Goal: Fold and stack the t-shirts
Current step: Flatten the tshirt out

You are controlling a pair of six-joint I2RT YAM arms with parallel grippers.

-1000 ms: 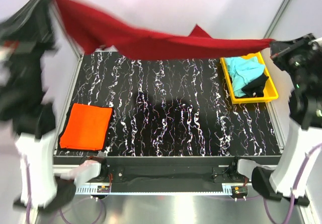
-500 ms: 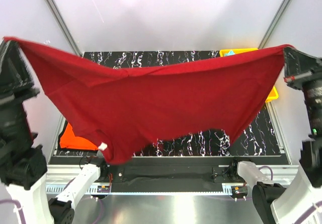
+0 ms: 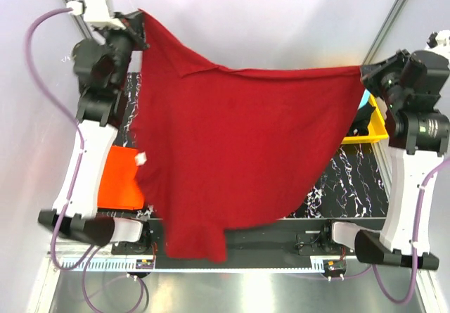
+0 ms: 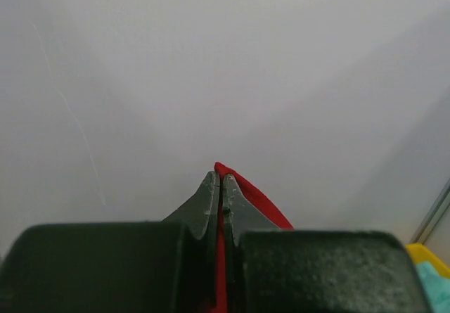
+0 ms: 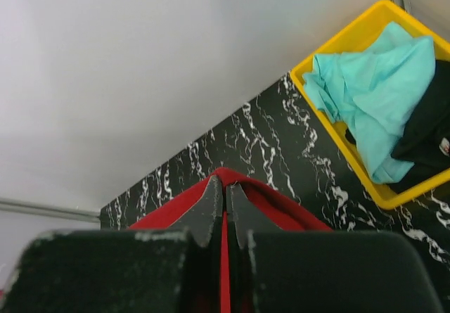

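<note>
A large dark red t-shirt (image 3: 232,144) hangs spread in the air between both arms, high over the table. My left gripper (image 3: 140,19) is shut on its upper left corner; in the left wrist view red cloth (image 4: 247,195) is pinched in that gripper (image 4: 221,179). My right gripper (image 3: 362,70) is shut on the upper right corner, seen up close as the gripper (image 5: 224,186) clamping red cloth (image 5: 267,204). A small white label (image 3: 140,158) shows on the shirt's left edge. A folded orange t-shirt (image 3: 119,183) lies flat at the table's left. Turquoise (image 5: 369,98) and black (image 5: 429,126) t-shirts lie in the tray.
A yellow plastic tray (image 5: 351,39) stands at the table's back right, partly hidden behind the red shirt in the top view (image 3: 376,126). The black marbled tabletop (image 3: 351,179) shows at the right front. White walls stand behind and at both sides.
Both arms swung the red shirt from a flat stretch over the table into a hanging sheet. The left gripper moved right and up; the shirt's lower edge dropped toward the near table edge.
</note>
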